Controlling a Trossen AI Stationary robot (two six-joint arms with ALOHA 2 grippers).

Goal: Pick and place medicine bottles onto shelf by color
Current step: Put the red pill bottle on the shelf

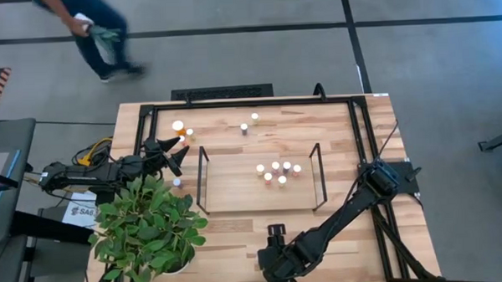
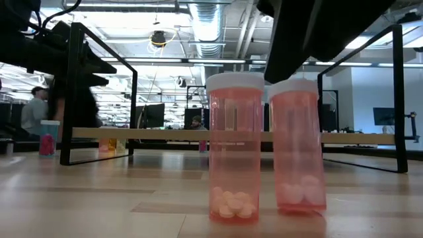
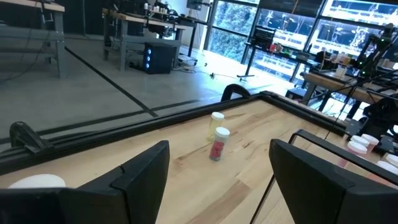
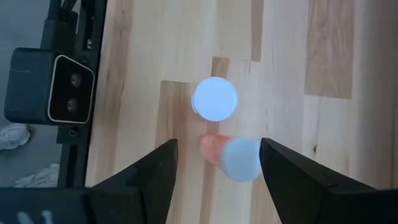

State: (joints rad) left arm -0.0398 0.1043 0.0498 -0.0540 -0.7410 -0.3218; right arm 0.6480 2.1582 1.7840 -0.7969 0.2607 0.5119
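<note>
bottles [image 4: 214, 98] first: 2 pale orange ones with white caps stand side by side at the near edge of the tabletop [image 1: 237, 229], and my right hand [image 4: 214, 163] hangs straight above them, looking down on their caps. its fingers [image 4: 155, 168] are apart and hold nothing. from the low view the 2 bottles [image 2: 234, 147] are nearly touching, each with a few white pills at the bottom.

the shelf [image 1: 236, 179] sits mid-tabletop between its 2 black wire ends, with about 6 small bottles [image 1: 277, 171] already clustered toward its right side. more wait at the far edge: a few near the far left corner [image 1: 182, 129] and 2 further along [image 1: 249, 123].

my left hand [image 1: 174, 152] hovers near that far left group, fingers [image 3: 140, 177] spread and empty, pointing past 2 bottles [image 3: 217, 142] on the wood, a red one with a pale one just behind.

for the right arm's pick, i judge the tight pairing is the trouble. i would centre over 1 cap only, turn the wrist so a finger slips outside the pair and not between, descend square, and close on the body below the cap. clipping the neighbour would likely tip it. then lift clear before carrying it to the shelf's matching colour group. a potted plant [image 1: 145, 224] crowds the left arm's near side.
</note>
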